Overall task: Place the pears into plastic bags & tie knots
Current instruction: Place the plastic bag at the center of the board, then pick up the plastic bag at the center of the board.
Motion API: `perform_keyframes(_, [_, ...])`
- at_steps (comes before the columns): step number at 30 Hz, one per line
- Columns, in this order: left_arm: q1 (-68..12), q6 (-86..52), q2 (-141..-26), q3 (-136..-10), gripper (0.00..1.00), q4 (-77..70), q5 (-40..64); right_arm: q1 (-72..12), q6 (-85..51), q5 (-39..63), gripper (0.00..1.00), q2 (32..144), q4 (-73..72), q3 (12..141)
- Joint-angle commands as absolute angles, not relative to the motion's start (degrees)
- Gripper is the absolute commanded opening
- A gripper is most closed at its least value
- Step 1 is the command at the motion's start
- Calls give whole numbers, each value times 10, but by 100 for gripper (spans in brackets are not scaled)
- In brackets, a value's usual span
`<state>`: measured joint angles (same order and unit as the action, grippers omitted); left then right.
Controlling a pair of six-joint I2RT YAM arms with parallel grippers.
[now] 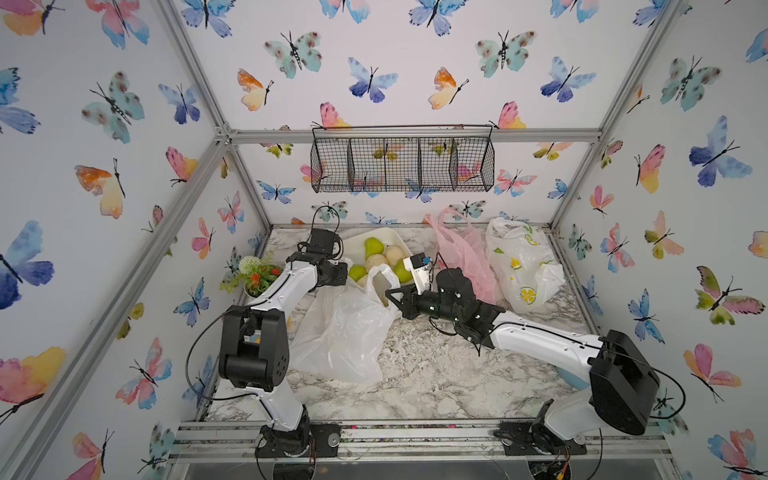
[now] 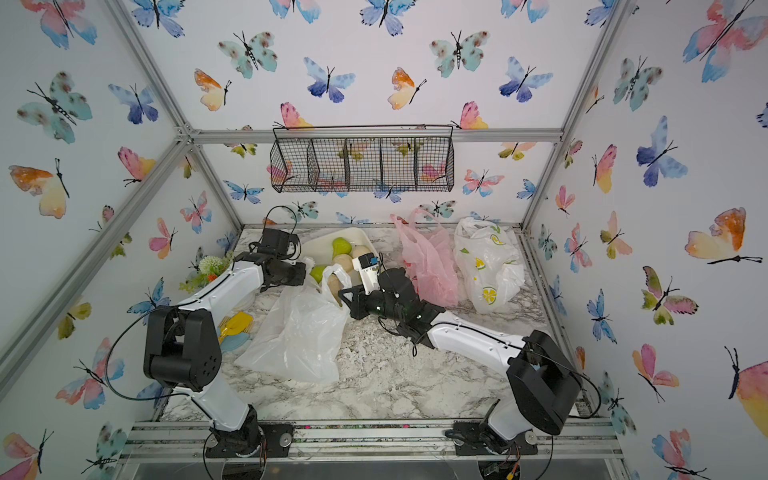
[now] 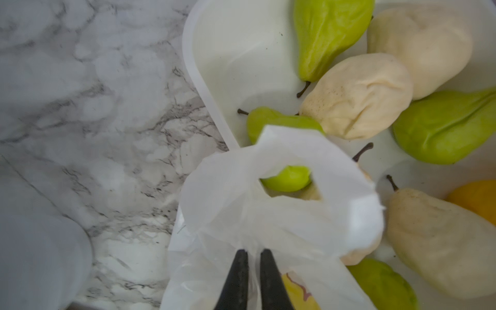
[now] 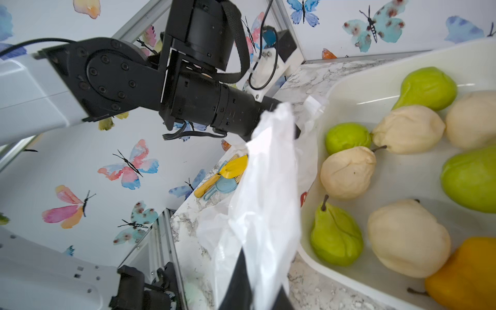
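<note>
A white translucent plastic bag [image 1: 345, 332] [image 2: 299, 332] lies spread on the marble table, its mouth end lifted toward the tray. My left gripper [image 3: 251, 251] [image 1: 351, 272] is shut on one handle loop [image 3: 281, 193] at the tray's near edge. My right gripper [image 4: 261, 271] [image 1: 390, 297] is shut on the bag's other handle strip [image 4: 271, 174], which stands up between its fingers. Several pears, green [image 1: 372, 247] [image 3: 330, 35] and cream [image 1: 397, 253] [image 4: 347, 171], lie in the white tray [image 1: 353, 245] [image 4: 375, 91]. No knot shows.
A pink bag [image 1: 465, 253] and a lemon-print bag [image 1: 523, 266] stand at the back right. A yellow pear [image 4: 469, 273] lies in the tray. A flower pot [image 1: 255, 274] and toy utensils [image 2: 237, 324] sit at the left. A wire basket [image 1: 401, 164] hangs on the back wall.
</note>
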<state>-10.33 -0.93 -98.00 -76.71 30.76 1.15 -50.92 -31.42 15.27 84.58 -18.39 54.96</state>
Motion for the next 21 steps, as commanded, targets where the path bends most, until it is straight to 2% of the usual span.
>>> perform_keyframes(1, [-102, 15, -945, -809, 0, 313, 24, -506, -301, 129, 20, 816, -134, 525])
perform_keyframes(4, [-98, 27, -883, -800, 0, 282, 59, -503, -273, 118, 54, 789, -67, 516])
perform_keyframes(5, [-96, 29, -856, -793, 0, 266, 63, -498, -266, 115, 60, 776, -41, 509])
perform_keyframes(8, [-94, 47, -782, -759, 0, 223, 84, -463, -266, 121, 66, 719, -17, 456])
perform_keyframes(11, [-91, 48, -731, -727, 0, 199, 112, -412, -271, 106, 69, 669, 0, 419])
perform_keyframes(14, [-85, 18, -731, -710, 3, 201, 97, -375, -255, 83, 68, 694, 44, 454])
perform_keyframes(15, [-85, 6, -746, -712, 19, 211, 79, -374, -248, 80, 68, 713, 45, 473])
perform_keyframes(18, [-79, -16, -820, -756, 57, 258, 62, -374, -240, 114, 67, 775, 52, 538])
perform_keyframes(21, [-78, -13, -897, -791, 82, 277, 45, -375, -249, 145, 67, 817, 29, 570])
